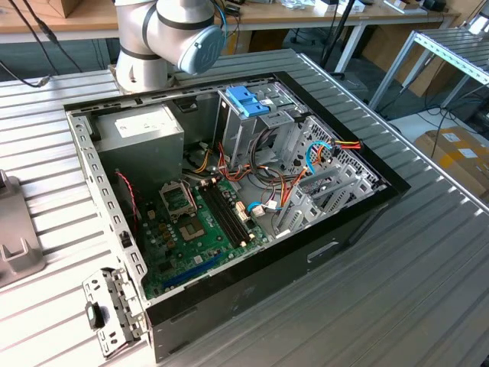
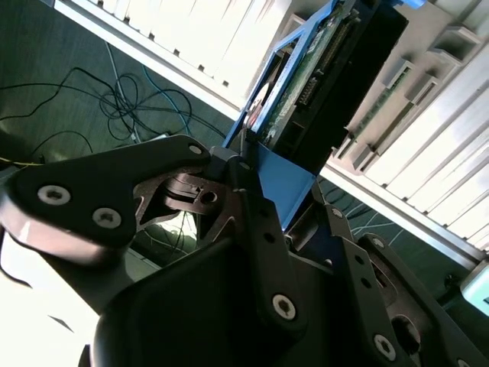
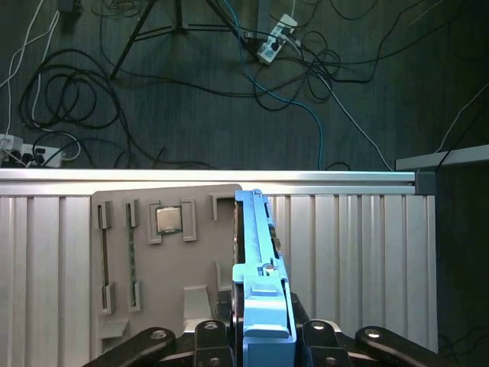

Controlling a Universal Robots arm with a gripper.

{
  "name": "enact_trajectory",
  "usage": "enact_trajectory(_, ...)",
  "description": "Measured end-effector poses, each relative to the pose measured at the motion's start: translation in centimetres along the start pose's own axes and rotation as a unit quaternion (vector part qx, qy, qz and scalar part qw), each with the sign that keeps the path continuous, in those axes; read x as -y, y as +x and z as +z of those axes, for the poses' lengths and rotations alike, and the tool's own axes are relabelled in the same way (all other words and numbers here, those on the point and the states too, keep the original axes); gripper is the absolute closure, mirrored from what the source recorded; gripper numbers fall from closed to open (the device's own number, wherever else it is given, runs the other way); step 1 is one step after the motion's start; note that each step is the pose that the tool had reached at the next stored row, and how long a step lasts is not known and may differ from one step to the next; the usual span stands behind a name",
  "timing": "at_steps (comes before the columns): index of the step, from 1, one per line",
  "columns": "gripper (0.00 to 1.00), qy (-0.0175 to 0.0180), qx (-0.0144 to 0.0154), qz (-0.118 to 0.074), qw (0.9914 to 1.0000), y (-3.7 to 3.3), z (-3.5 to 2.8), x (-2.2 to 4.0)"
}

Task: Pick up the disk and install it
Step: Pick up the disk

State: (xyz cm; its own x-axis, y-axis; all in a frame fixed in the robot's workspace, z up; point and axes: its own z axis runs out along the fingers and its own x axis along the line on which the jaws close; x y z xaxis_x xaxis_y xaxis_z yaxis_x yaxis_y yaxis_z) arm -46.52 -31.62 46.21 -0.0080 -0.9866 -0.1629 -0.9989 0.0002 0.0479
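Observation:
The disk [image 3: 257,252] is a thin drive in a light blue carrier, seen edge-on in the first wrist view. My gripper [image 3: 263,340] is shut on its near end, with a dark finger on each side. In the second wrist view the disk [image 2: 321,84] shows its dark body and blue frame, and the gripper [image 2: 294,210] clamps its blue end. It hangs from my gripper in the air, well above the table and a grey holder tray [image 3: 168,306]. The open computer case [image 1: 229,199] lies on the table in the exterior view.
The grey tray also carries a processor chip [image 3: 168,220] and a memory stick [image 3: 131,252]. Beyond the ribbed table's edge [image 3: 206,177] lie floor cables [image 3: 290,69]. Inside the case, a darker blue latch piece [image 1: 248,99] tops a metal drive cage, above a motherboard [image 1: 199,222].

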Motion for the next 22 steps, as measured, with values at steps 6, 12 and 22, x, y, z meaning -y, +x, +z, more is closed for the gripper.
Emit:
enact_trajectory(6, 0.63, 0.0000, 0.0000, 0.000, 1.00000, 0.65, -0.11, 0.00)
enact_trajectory(12, 0.63, 0.0000, 0.0000, 0.000, 1.00000, 1.38, -0.23, 0.00)
enact_trajectory(22, 0.63, 0.0000, 0.0000, 0.000, 1.00000, 2.01, -0.34, 0.30)
